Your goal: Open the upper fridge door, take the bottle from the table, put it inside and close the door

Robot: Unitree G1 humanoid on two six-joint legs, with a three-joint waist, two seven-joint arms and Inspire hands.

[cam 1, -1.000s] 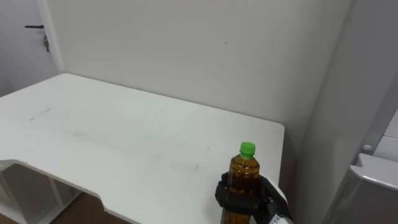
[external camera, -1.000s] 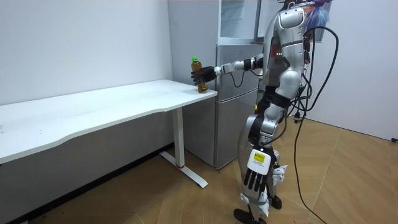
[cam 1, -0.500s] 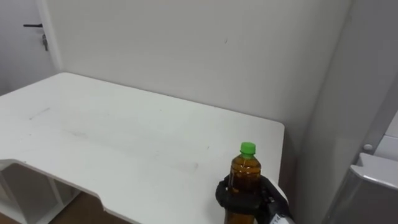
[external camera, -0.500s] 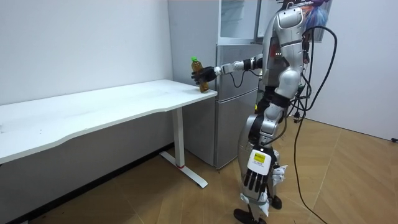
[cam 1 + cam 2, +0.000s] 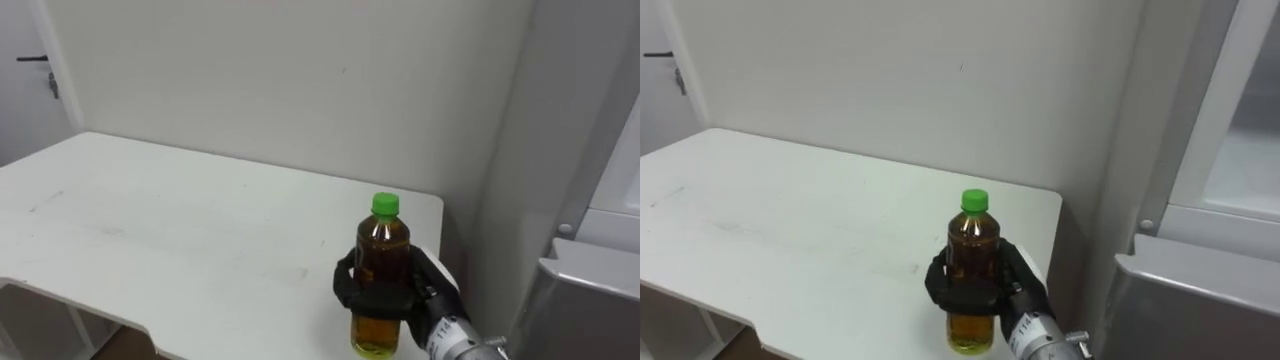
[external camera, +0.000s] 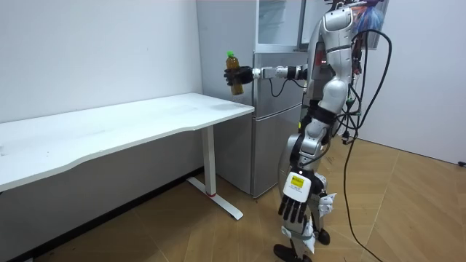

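My right robot hand (image 5: 425, 295) is curled round the bottle (image 5: 381, 250) at mid-body; nearly full, so probably weighty; smooth rigid plastic could slip; gripping the middle looks soundest.

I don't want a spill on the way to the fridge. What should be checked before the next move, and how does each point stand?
1. Grip: the right hand is curled round the middle of the bottle: ok.
2. Bottle upright, with its green cap on: ok.
3. Bottle clear of the table: held above its corner in the room view: ok.
4. Way into the upper fridge open, with room inside: cannot tell.
5. The left hand is free, hanging open by the robot's side: ok.
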